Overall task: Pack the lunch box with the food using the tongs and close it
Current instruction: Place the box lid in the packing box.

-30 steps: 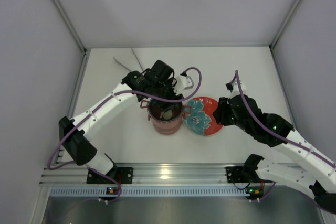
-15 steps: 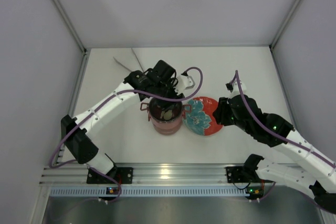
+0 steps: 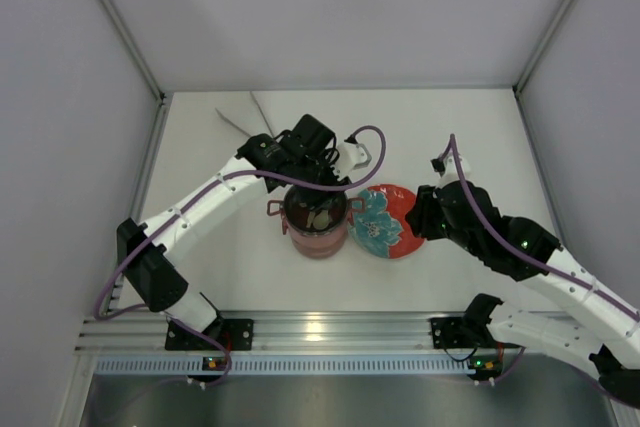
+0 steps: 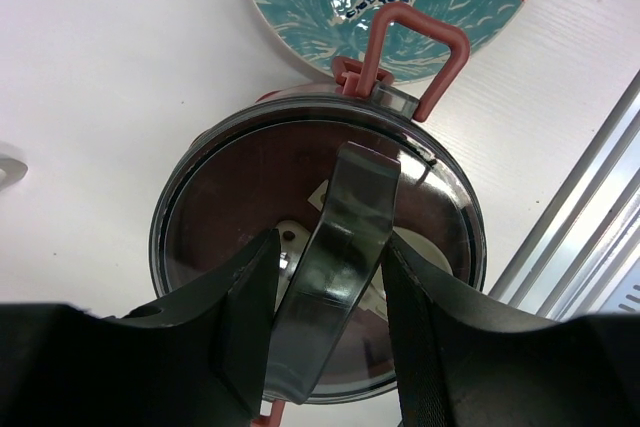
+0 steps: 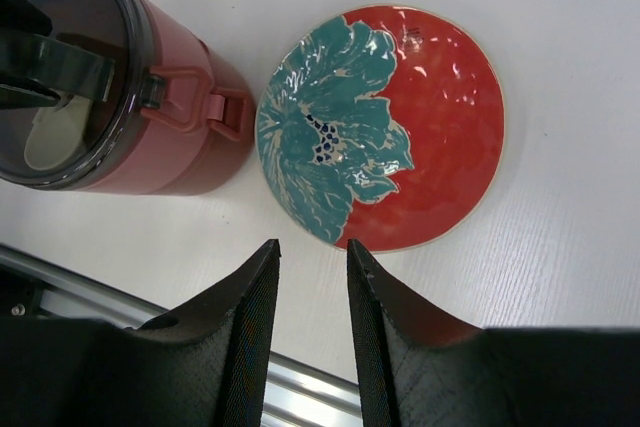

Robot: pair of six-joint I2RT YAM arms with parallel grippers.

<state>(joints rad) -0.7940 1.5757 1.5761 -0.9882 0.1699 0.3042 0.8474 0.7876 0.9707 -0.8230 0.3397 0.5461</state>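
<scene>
Left claw (image 4: pixel 328 252) has pinched slightly tighter on the arched handle (image 4: pixel 352 197) of the dark lid (image 4: pixel 225 197). The lid seems seated on the pink lunch box pot (image 5: pixel 185 142), over a white egg-like piece (image 5: pixel 60 132), so closing looks nearly done. Right claw (image 5: pixel 312 257) hangs part-open and empty by the flowered plate (image 5: pixel 440 117).

Left pincer (image 4: pixel 328 277) clamps the lid (image 4: pixel 220 207) over the lunch box (image 3: pixel 318 240), no way in! Red plate (image 3: pixel 388 232) crowds its right side; open counter (image 3: pixel 240 267) lies left.

dusty-pink lunch box (image 5: pixel 175 152), smoky dark lid (image 4: pixel 215 212); red plate (image 5: pixel 455 122), teal flower (image 5: pixel 330 137); white table (image 5: pixel 590 37).
</scene>
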